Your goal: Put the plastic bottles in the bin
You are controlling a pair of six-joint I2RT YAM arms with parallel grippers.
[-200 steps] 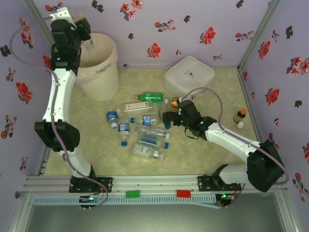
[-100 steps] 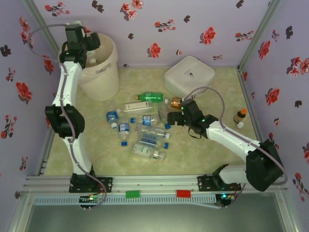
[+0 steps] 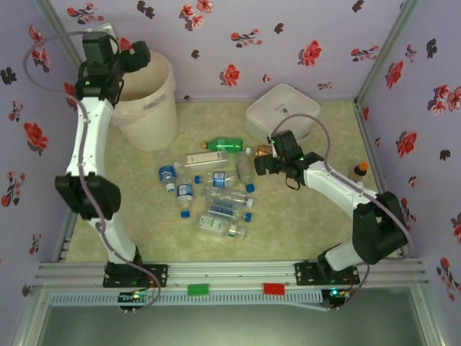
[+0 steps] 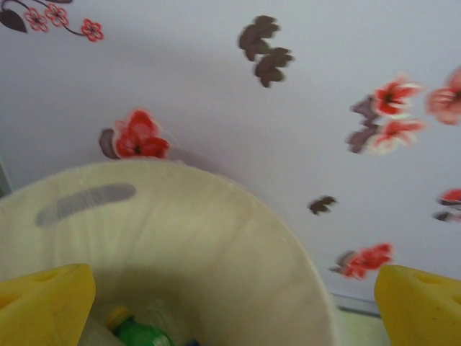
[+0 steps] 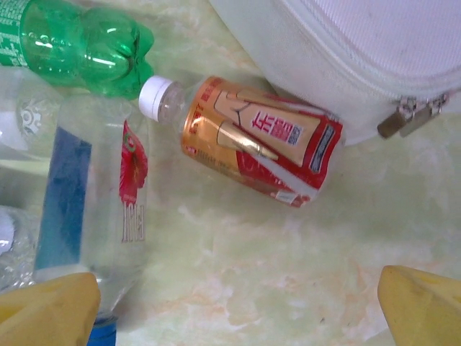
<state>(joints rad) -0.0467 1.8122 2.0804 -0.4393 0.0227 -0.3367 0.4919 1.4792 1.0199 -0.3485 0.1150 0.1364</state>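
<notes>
plastic bottles lie clustered on the surface; 1 green bottle sits inside the bin. left jaws gape wide, empty, over the bin. right jaws, wide open and empty, hover above a red-labelled bottle just beside the white box.

The mouth of the bin is wide open under the left gripper, with a green bottle low down inside. The right gripper has bare table between its fingers. Close ahead lie a red and gold bottle and a clear bottle, and the white box blocks the way behind them
</notes>
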